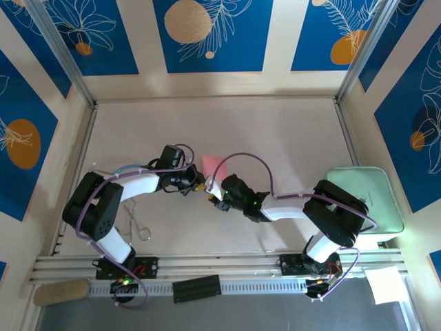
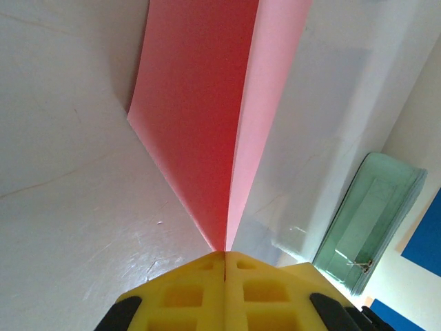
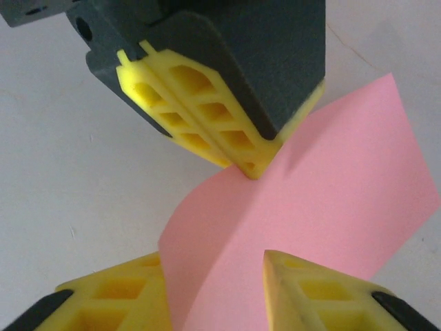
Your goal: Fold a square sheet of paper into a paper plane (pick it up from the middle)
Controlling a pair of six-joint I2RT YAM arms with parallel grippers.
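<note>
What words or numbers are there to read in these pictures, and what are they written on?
There are none to read.
The pink paper is blank on the sides that show.
The blue wall panels carry only leaf and circle drawings.
The green bin and the white slip show no print.

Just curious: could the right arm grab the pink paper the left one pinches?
Probably yes: the right gripper, open, straddles the square sheet of paper, clear of the left gripper.

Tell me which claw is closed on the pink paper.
The left claw, pressed shut on the pink paper; the right claw stands open around it.
</note>
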